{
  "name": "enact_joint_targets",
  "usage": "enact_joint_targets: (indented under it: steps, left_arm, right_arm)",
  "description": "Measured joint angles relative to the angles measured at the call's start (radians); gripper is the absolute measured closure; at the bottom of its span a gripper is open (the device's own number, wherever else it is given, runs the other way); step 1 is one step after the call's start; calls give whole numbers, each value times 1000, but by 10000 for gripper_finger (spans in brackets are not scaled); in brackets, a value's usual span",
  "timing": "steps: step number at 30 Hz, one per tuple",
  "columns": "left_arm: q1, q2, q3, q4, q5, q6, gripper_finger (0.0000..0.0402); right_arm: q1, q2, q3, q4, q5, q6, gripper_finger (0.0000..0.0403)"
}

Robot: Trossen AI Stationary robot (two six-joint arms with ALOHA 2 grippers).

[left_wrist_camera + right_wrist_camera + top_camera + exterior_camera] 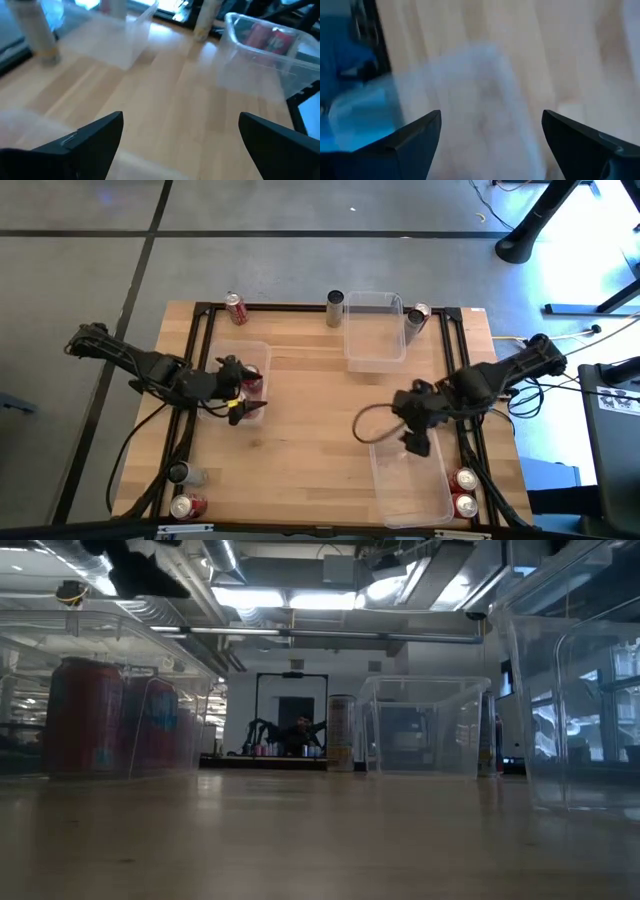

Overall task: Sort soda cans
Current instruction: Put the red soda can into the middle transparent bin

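My left fingers (177,145) spread, empty, beside left bin (262,352) holding red cans (251,383). My right fingers (490,145) spread, empty, over near bin (440,505). Most cans (465,491) remain at desk (310,410) edges; sorting barely begun.

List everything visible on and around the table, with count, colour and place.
Soda cans at the far edge: four; red at far left, dark grey in the middle, one grey and one red by the far bin's right side.
Soda cans in the left bin: red, count unclear.
Soda cans at the near left corner: two, one grey, one red.
Soda cans at the near right corner: two, red.
Clear plastic bins: three; left, far centre, near right.
Wooden table: one, light brown.
Left tool: open, over the left bin's near edge.
Right tool: open, over the near right bin.
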Motion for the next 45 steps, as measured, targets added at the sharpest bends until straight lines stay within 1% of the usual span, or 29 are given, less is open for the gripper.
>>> enact_joint_targets:
  steps: [2,5,7,14,17,19,23,25,28,31,34,37,41,45]
  left_arm:
    - [0,12,0,54,-1,43,18]
    - [0,41,0,129,-2,105,18]
    - [0,61,0,163,-2,144,18]
    - [1,129,1,261,-2,201,18]
    - [2,154,1,284,-2,201,18]
    - [2,170,1,303,-2,200,18]
    - [2,198,1,326,-2,195,18]
    - [2,206,1,327,-2,185,18]
    - [2,209,1,331,-2,168,18]
    - [2,209,1,347,-2,166,18]
    - [7,209,1,381,-2,164,18]
    - [8,209,1,380,-2,147,18]
    - [8,210,1,372,-2,166,18]
    - [19,212,1,375,-2,186,18]
  right_arm:
    - [44,0,8,-80,-18,61,58]
    - [125,0,10,-207,-36,205,58]
    - [191,0,11,-260,-50,304,58]
    - [397,0,11,-266,-63,556,58]
    - [456,1,11,-260,-71,576,59]
    - [475,1,11,-228,-95,628,58]
    - [493,1,11,-96,-96,754,58]
    - [493,2,11,-17,-98,759,59]
    - [493,6,11,65,-157,763,59]
    - [506,8,11,89,-171,801,59]
    - [553,20,4,77,-163,808,59]
    - [591,53,-12,77,-182,809,59]
    - [640,98,-20,68,-156,820,59]
    - [675,133,-20,95,-126,941,59]
